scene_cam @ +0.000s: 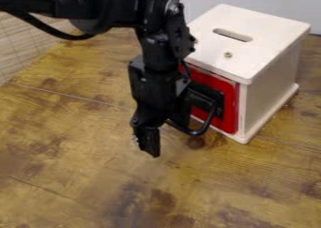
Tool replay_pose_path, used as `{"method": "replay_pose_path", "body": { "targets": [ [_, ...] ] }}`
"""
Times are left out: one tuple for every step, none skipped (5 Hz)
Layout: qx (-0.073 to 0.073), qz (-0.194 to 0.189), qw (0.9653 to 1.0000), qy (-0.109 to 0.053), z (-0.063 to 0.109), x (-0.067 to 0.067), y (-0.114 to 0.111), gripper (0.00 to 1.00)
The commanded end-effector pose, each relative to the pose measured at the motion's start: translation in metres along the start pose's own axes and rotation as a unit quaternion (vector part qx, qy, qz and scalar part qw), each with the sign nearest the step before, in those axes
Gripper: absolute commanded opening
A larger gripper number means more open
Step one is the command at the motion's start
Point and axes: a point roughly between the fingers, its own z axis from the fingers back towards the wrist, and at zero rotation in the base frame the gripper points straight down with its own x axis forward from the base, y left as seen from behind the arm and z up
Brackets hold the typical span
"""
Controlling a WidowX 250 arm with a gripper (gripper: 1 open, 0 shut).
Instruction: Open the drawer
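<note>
**Q:** What does the scene show?

**A:** Worn, scuffed wooden counter (75, 175) fills most of the frame. At the upper right sits a cream-white cabinet (257, 53) with a slot on top. The red drawer (216, 89) is set in its front face, right of centre, and looks fully pushed in. A black loop handle (201, 113) sticks out from it toward the lower left.

**Q:** Where is the arm?

**A:** A black robot arm (150, 44) comes in from the upper left and hangs straight down at centre frame. Its pincer (146, 138) points at the counter, just left of the handle. The jaws stand nearly closed and hold nothing.

**Q:** What step is this?

**A:** Probably the approach, before any grasp. The next move likely calls for getting a finger into or around the loop, closing, then pulling toward the lower left.
</note>
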Motion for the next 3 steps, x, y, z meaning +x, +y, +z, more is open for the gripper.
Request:
{"method": "replay_pose_path", "body": {
  "targets": [
    [-0.017, -0.008, 0.9998, -0.007, 0.0107, -0.0058, -0.0036, 1.00],
    [-0.016, -0.007, 0.9998, -0.013, 0.0065, -0.0058, -0.0040, 1.00],
    [-0.015, 0.000, 0.9998, -0.015, 0.0044, -0.0043, -0.0041, 0.00]
  ]
}}
